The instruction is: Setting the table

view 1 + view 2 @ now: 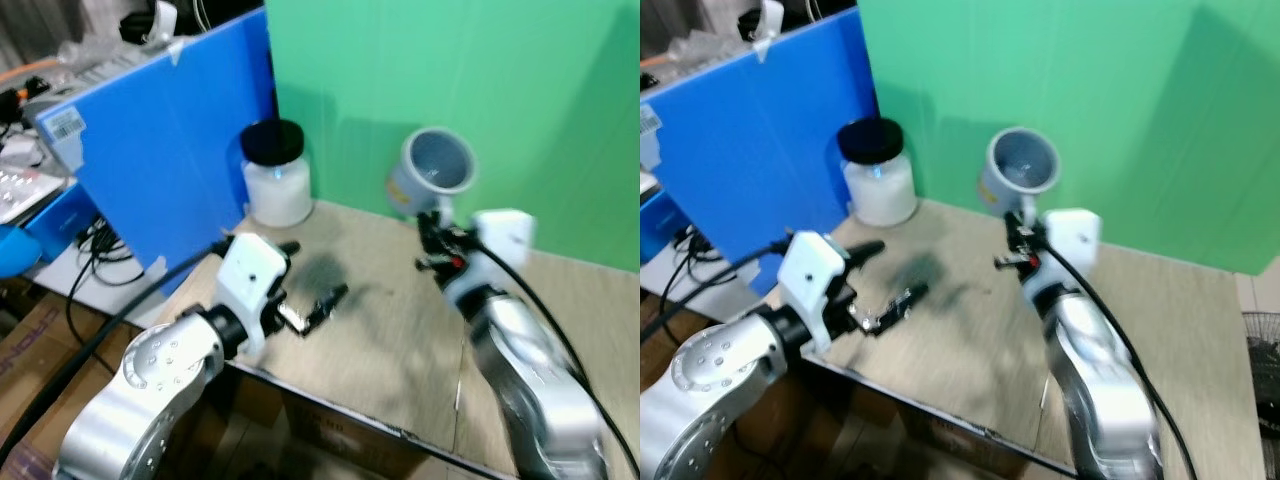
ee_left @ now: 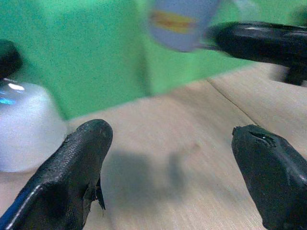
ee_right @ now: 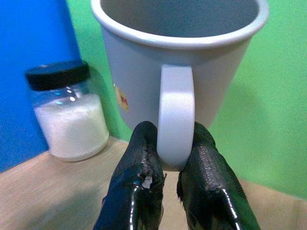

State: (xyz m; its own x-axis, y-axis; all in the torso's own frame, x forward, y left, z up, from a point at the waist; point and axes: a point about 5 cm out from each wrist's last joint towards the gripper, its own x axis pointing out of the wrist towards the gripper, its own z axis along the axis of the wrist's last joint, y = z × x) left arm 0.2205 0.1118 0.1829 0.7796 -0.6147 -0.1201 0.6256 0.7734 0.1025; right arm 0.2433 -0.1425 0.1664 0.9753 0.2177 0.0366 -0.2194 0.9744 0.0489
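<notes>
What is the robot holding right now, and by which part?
The right gripper holds a grey mug by its handle, above the table. The left gripper is open, holding nothing.

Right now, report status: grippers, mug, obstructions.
Right gripper pinching grey ceramic mug by its handle, airborne. Left gripper open above table. White-filled glass jar nearby.

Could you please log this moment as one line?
right pincer: shut on mug handle, held above table | left pincer: open, over table | jar: standing

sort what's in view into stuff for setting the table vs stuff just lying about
For the job:
- grey mug, held by its handle in the right gripper
- wooden table
- left gripper, open

Lying about:
- jar of white powder
- blue board
- cables
</notes>
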